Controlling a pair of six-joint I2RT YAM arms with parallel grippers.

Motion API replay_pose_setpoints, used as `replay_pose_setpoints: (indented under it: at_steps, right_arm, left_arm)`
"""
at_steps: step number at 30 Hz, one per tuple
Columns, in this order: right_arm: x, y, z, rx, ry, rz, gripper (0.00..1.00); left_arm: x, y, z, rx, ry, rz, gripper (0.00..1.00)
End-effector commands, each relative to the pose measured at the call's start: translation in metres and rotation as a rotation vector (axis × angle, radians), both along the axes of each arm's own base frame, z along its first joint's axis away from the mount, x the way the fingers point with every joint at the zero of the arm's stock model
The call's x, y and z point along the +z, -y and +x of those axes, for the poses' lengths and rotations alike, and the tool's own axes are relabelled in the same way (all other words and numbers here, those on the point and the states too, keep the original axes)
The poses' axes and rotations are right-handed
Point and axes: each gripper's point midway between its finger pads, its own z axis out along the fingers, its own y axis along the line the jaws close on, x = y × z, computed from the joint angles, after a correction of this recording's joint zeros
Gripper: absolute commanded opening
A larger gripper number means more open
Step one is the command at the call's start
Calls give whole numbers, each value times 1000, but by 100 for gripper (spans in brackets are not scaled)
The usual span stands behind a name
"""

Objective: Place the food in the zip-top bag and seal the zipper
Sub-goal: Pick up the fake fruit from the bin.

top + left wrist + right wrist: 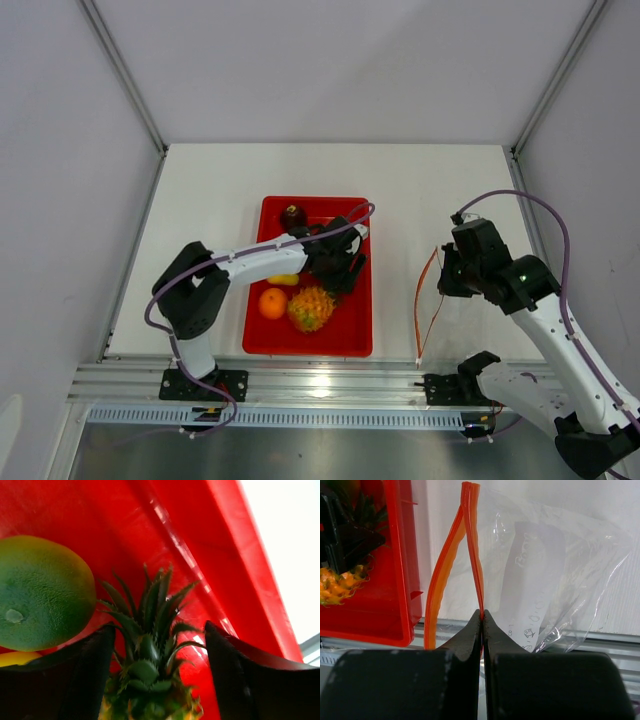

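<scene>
Nearest, the pineapple (311, 308) lies in the red tray (300, 347), long axis running 7 to 1 o'clock in the top view. The left gripper (157, 645) straddles its crown (150, 615), fingers (240, 680) spread, gripping nothing. Off at 3 o'clock, the right gripper (483, 614) pinches the zipper (472, 540), holding the mouth of the bag (570, 555) open.

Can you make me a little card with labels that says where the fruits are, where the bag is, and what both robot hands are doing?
Fruit in red tray: pineapple, orange, dark red fruit, green fruit, a bit of yellow pear
Left gripper: jaws open, one on each side of the pineapple's green crown
Right gripper: jaws shut on the zipper
Bag: beside the tray, mouth open, no fruit inside
</scene>
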Motion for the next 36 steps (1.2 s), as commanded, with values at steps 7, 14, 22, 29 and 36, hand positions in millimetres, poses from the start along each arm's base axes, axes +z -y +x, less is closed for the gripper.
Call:
replay_pose_setpoints:
  at_steps: [7,14,22,29,36]
  right_arm:
    - [7,-3,3,8,38,18,0]
    - [7,-2,2,-1,37,18,0]
    - [7,-1,2,-4,37,16,0]
    - [6,-4,4,-16,38,28,0]
    - [9,-9,5,-3,36,48,0]
  left_arm:
    - [-6,7,-8,0,-29,-19,34]
    - [11,-2,-5,25,31,-36,1]
    - [59,-16,-3,66,140,-95,1]
    - [165,-14,-22,18,276,-402,1]
    - [285,-1,-83,-269,448,-935,1]
